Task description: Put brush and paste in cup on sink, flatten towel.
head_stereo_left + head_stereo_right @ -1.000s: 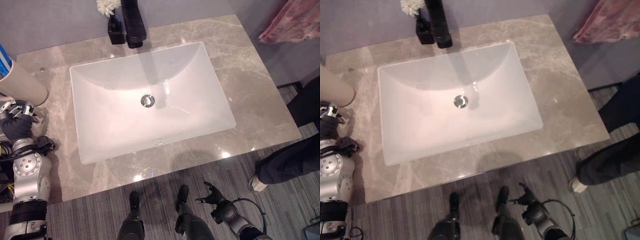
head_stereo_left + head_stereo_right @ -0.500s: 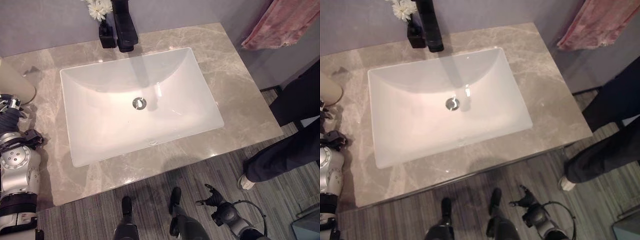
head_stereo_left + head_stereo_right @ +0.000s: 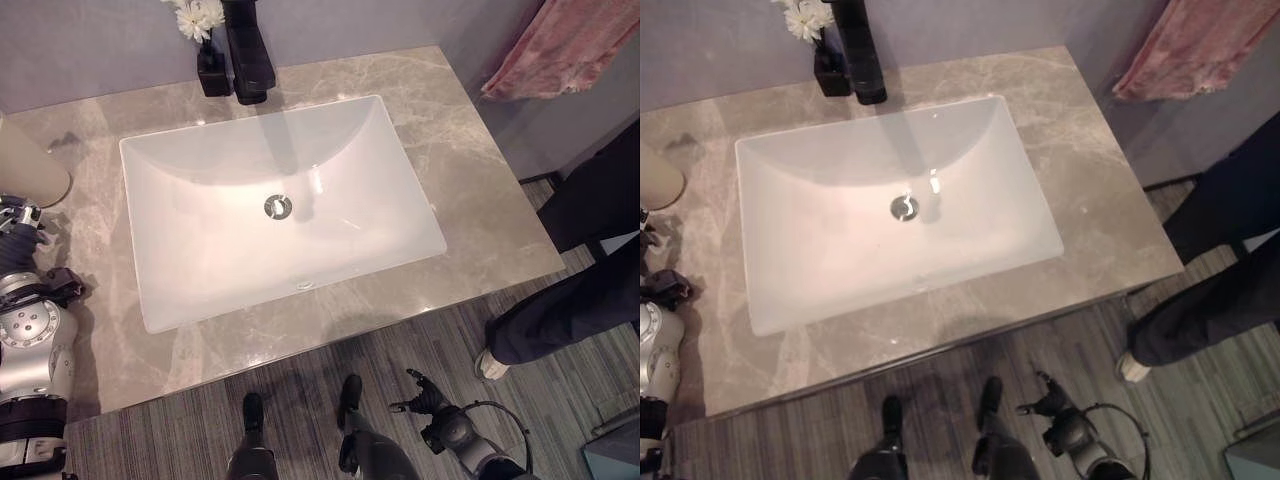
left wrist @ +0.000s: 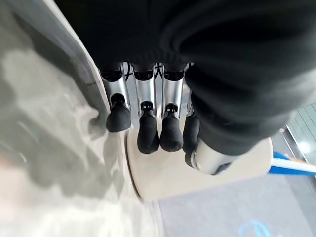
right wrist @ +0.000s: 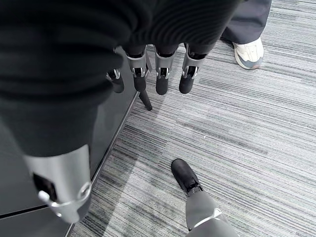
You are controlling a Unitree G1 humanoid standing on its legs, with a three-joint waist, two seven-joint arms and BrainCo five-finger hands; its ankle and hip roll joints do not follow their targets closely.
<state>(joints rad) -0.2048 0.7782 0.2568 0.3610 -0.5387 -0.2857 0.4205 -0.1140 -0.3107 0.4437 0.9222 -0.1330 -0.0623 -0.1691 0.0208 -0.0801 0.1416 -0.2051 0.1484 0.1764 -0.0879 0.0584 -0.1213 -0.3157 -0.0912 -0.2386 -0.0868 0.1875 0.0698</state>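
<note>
A beige cup (image 3: pixel 30 170) stands on the marble counter (image 3: pixel 480 180) at its far left edge. In the left wrist view a blue and white item (image 4: pixel 294 166) sticks out of the cup (image 4: pixel 168 175). My left hand (image 3: pixel 18 215) is just in front of the cup, nearly closed, with fingers (image 4: pixel 148 133) reaching to its side; I cannot tell if they touch. A pink towel (image 3: pixel 565 45) hangs on the wall at the upper right. My right hand (image 3: pixel 428 393) hangs open below the counter's front edge, over the floor, holding nothing.
A white sink basin (image 3: pixel 200 270) fills the counter's middle. A black faucet (image 3: pixel 250 50) and a black vase (image 3: pixel 212 75) with a white flower stand behind it. A person's dark-trousered leg (image 3: pixel 570 300) and white shoe (image 3: pixel 490 365) are at the right.
The whole picture shifted between one second and half a second ago, so the camera moved. Both hands keep about the same places.
</note>
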